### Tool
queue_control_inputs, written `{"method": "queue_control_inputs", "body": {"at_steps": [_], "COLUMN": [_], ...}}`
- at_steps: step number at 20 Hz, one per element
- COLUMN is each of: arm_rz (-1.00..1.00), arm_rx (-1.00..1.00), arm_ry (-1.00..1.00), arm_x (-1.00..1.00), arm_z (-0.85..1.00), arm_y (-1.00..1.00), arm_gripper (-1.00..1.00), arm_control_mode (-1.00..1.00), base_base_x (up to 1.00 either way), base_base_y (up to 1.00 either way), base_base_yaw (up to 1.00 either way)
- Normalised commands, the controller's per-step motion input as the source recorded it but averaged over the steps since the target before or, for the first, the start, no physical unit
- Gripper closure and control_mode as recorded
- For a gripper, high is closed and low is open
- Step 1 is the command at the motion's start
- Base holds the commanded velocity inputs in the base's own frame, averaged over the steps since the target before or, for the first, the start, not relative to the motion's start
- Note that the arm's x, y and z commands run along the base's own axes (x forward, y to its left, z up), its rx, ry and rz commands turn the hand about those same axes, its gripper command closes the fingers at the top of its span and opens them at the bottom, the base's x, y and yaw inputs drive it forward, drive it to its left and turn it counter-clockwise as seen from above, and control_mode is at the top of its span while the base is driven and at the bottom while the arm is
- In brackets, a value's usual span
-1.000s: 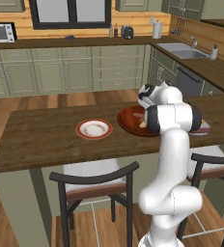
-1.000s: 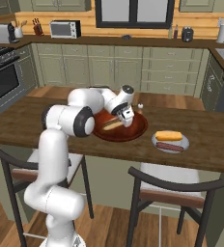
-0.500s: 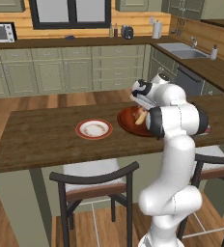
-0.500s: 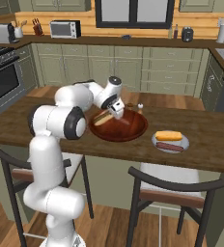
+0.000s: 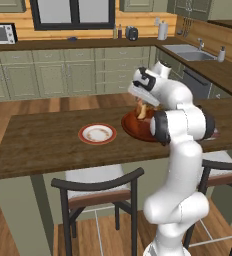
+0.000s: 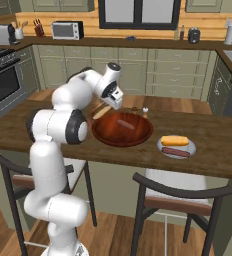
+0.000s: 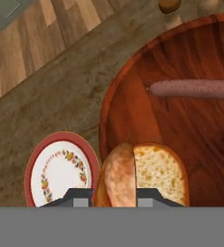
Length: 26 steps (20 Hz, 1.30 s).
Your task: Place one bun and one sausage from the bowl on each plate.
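My gripper (image 5: 142,107) hangs over the left rim of the reddish-brown bowl (image 5: 132,128), shut on a split bun (image 5: 142,111). The hand view has the bun (image 7: 140,173) clamped between the finger tips of the gripper (image 7: 115,197), above the edge of the bowl (image 7: 181,140). One sausage (image 7: 191,89) lies loose in the bowl. The red-rimmed cream plate (image 7: 61,169) sits bare just left of the bowl. From the right, the gripper (image 6: 106,107) holds the bun (image 6: 101,111) over the bowl (image 6: 110,134) with its sausage (image 6: 125,123). The grey plate (image 6: 161,146) carries a bun (image 6: 174,140) and a sausage (image 6: 179,150).
The things stand on a dark wooden island counter (image 5: 43,142). A small shaker (image 6: 145,110) stands just behind the bowl. Two bar stools (image 5: 100,192) (image 6: 180,200) sit at the counter's near side. Kitchen cabinets and a sink line the far walls.
The gripper has risen from the bowl's middle with the bun in it and swung left, toward the bowl's rim on the red-rimmed plate's side.
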Motion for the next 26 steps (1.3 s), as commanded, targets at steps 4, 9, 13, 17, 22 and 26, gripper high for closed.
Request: {"method": "queue_control_inputs", "body": {"at_steps": [4, 9, 13, 17, 22, 26], "arm_rz": [0.18, 0.13, 0.06, -0.01, 0.03, 0.12], "arm_rx": [0.0, -0.05, -0.09, -0.08, -0.19, -0.16], "arm_ry": [0.16, 0.11, 0.11, 0.06, -0.02, -0.01], "arm_x": [0.33, 0.22, 0.29, 0.33, 0.32, 0.17], "arm_z": [0.13, 0.07, 0.01, -0.06, -0.12, -0.24], "arm_y": [0.68, 0.65, 0.46, 0.03, 0.42, 0.67], "arm_gripper": [1.0, 1.0, 1.0, 1.0, 1.0, 1.0], "arm_control_mode": [-1.0, -1.0, -1.0, -1.0, -1.0, -1.0], "base_base_x": [0.0, 0.0, 0.0, 0.0, 0.0, 0.0], "base_base_y": [0.0, 0.0, 0.0, 0.0, 0.0, 0.0], "base_base_yaw": [0.0, 0.0, 0.0, 0.0, 0.0, 0.0]}}
